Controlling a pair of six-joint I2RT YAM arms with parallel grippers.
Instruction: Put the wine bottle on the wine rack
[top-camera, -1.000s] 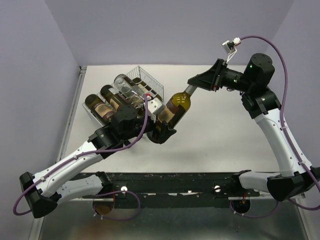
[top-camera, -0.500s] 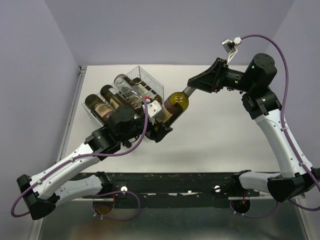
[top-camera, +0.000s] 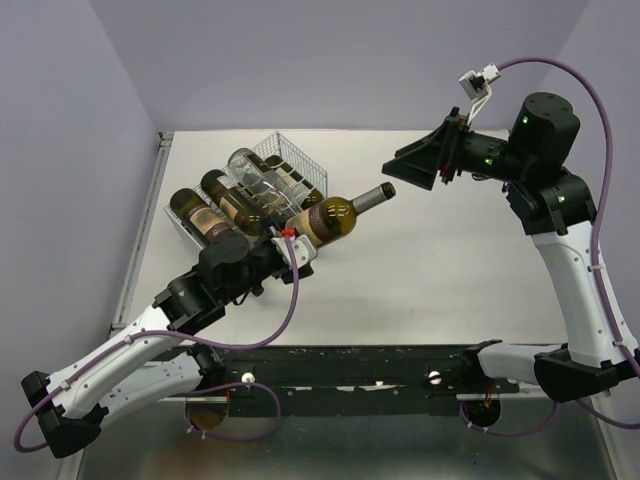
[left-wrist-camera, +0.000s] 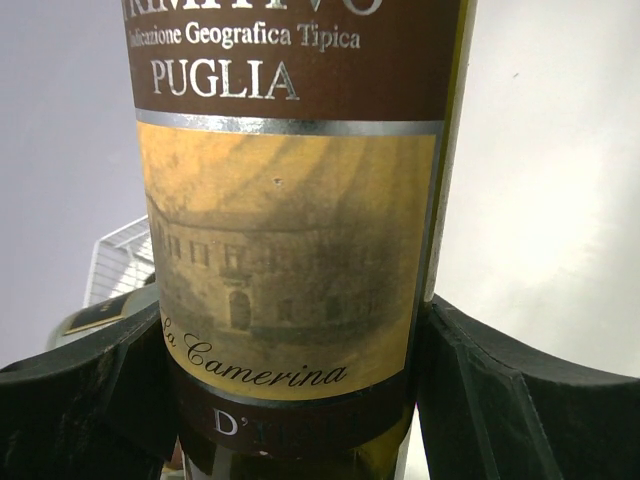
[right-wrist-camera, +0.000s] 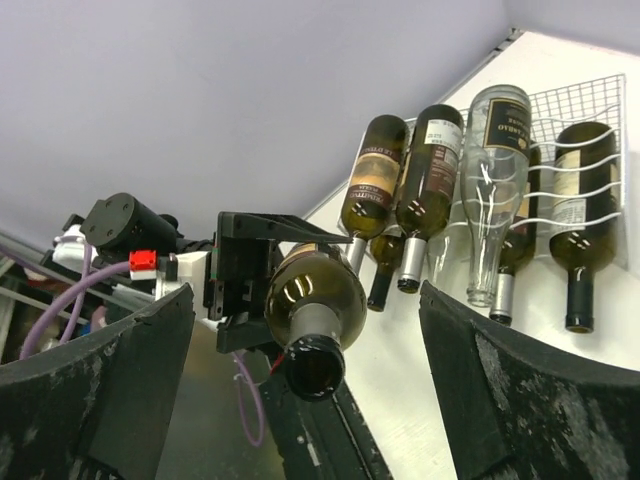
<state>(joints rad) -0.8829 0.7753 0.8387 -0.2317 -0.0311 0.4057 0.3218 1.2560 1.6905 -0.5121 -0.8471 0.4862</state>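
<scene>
The wine bottle (top-camera: 333, 214), dark green with a brown and yellow label, hangs above the table with its neck pointing right. My left gripper (top-camera: 291, 246) is shut on its lower body; in the left wrist view the label (left-wrist-camera: 285, 260) fills the gap between both fingers (left-wrist-camera: 500, 400). My right gripper (top-camera: 418, 166) is open, just right of the bottle's mouth and apart from it. In the right wrist view the bottle's mouth (right-wrist-camera: 316, 366) faces the camera between the spread fingers (right-wrist-camera: 520, 390). The white wire wine rack (top-camera: 300, 161) sits behind the bottle, at back left.
Several bottles (top-camera: 222, 205) lie side by side in the rack, one of them clear glass (right-wrist-camera: 492, 170). The rack's right grooves hold a dark bottle. Open tabletop (top-camera: 440, 270) spreads to the right of the rack.
My right gripper opened, let go of the bottle's neck and drew back to the right. My left arm pulled back, and the bottle now lies flatter in its grip.
</scene>
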